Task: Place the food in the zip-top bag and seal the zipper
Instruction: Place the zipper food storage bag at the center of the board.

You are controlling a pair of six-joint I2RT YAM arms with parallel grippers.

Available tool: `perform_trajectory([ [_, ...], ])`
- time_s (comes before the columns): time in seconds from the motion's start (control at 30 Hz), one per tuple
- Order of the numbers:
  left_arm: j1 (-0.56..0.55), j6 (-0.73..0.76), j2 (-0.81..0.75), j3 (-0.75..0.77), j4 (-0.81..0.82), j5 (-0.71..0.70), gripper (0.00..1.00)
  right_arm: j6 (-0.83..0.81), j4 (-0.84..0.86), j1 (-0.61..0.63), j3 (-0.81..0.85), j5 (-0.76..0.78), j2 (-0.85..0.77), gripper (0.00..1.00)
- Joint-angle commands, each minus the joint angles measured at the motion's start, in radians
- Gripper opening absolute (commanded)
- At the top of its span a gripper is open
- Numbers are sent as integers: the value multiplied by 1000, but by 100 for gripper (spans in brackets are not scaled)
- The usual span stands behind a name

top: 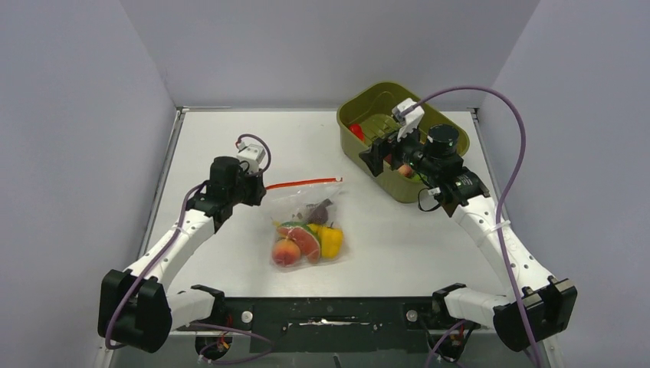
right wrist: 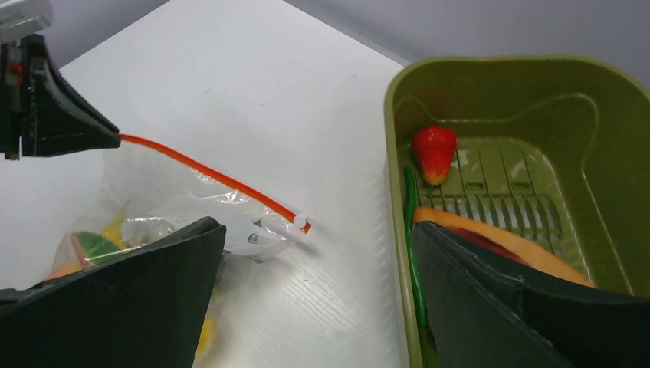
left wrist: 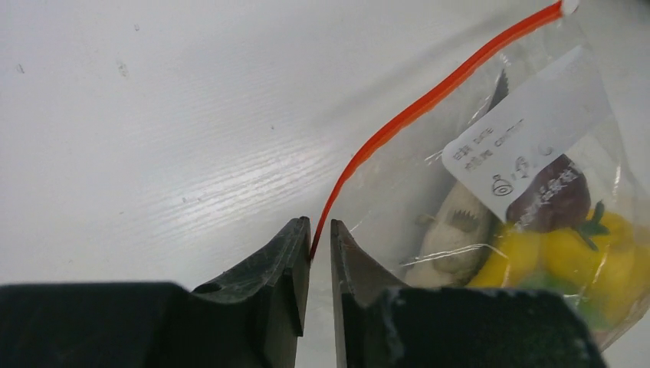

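Observation:
The clear zip-top bag (top: 306, 222) lies flat mid-table, its red-orange zipper (top: 303, 184) along the far edge. Inside it are a peach (top: 286, 251), a watermelon slice (top: 304, 234), a yellow pepper (top: 330, 240) and a dark purple piece (top: 319, 209). My left gripper (top: 259, 188) is shut on the zipper's left end; in the left wrist view the strip (left wrist: 429, 103) runs out from between the nearly closed jaws (left wrist: 320, 230). My right gripper (top: 374, 159) hovers open and empty over the tub's left rim, right of the bag; the zipper's free end (right wrist: 299, 222) shows in its view.
The olive-green tub (top: 398, 96) stands at the back right. It holds a red strawberry (right wrist: 434, 152), an orange slice-shaped piece (right wrist: 498, 238) and a thin green strand (right wrist: 411, 222). Grey walls close in the table on three sides.

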Motion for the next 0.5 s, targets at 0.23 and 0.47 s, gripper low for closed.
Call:
perform_trajectory([
  [0.23, 6, -92, -29, 132, 31, -147, 65, 351, -22, 2, 15, 368, 5, 98],
  [0.47, 6, -184, -124, 143, 65, -173, 71, 425, -80, 2, 32, 402, 34, 98],
])
